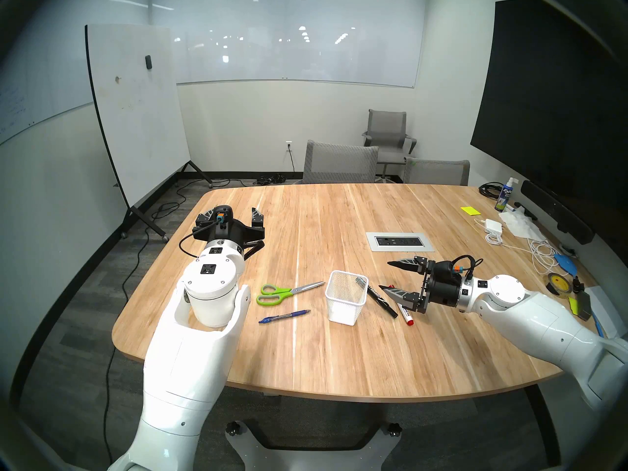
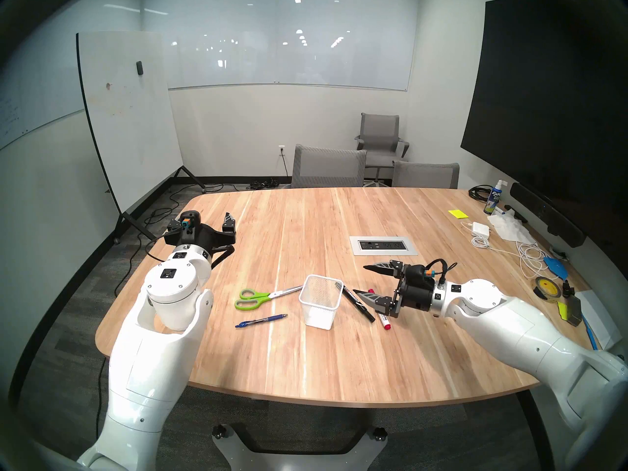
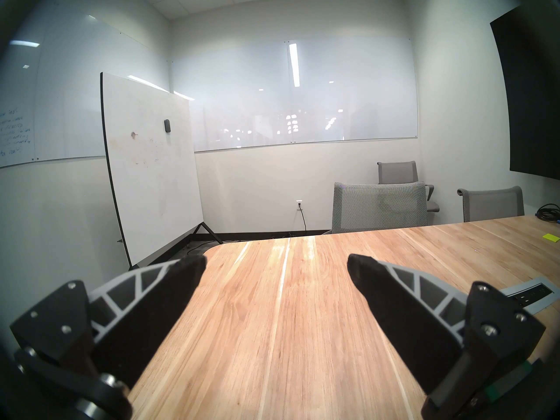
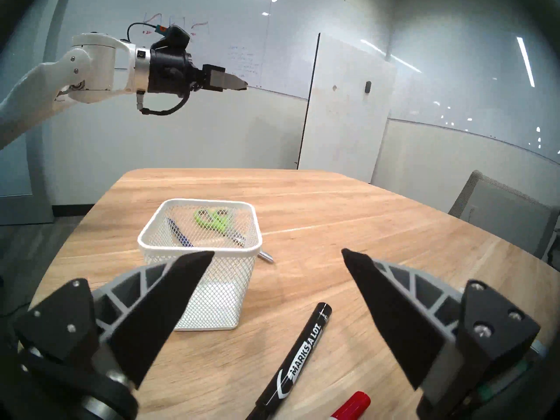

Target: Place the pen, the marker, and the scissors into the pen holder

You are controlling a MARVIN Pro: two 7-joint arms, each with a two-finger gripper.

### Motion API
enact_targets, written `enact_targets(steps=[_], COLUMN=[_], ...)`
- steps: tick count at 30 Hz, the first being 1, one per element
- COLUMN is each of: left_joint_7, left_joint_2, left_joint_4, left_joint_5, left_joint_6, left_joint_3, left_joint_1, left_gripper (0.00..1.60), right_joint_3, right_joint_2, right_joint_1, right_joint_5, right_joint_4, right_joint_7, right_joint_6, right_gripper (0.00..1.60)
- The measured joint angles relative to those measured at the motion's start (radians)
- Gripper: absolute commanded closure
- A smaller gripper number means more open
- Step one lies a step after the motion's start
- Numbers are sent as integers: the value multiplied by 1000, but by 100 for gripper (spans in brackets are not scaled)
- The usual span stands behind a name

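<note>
pen holder (image 1: pixel 346 297) stands empty between scissors (image 1: pixel 284 293) and black marker (image 1: pixel 381 301) on table (image 1: pixel 339 358).

The tabletop (image 1: pixel 339 341) is pale honey wood streaked with lighter and darker grain. On it the pen holder (image 1: pixel 346 297) is white mesh, a fine diamond weave you can see through. The scissors (image 1: pixel 285 292) have lime-green loops and silver blades; the pen (image 1: pixel 284 316) is dark blue with a translucent blue barrel. The black marker (image 4: pixel 298 354) carries white lettering, and the white marker (image 1: pixel 406 316) beside it ends in a red cap. Both arms are glossy white, and each tool, the left tool (image 3: pixel 277 266) and the right tool (image 4: pixel 277 252), is black with grey ribbing. A sticky note (image 1: pixel 470 211) glows neon yellow.
</note>
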Motion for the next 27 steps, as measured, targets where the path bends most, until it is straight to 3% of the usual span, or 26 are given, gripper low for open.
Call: enact_targets(steps=[19, 27], left_joint_7=[0, 0], left_joint_2=[0, 0], left_joint_4=[0, 0], left_joint_5=[0, 0], left_joint_6=[0, 0], left_joint_3=[0, 0], left_joint_1=[0, 0], left_gripper=[0, 0], right_joint_3=[-14, -22], right_joint_2=[-1, 19], right_joint_1=[14, 19], right_joint_5=[-102, -146], right_joint_4=[-23, -69], right_joint_7=[-34, -58], right_joint_6=[118, 225], right_gripper=[0, 0])
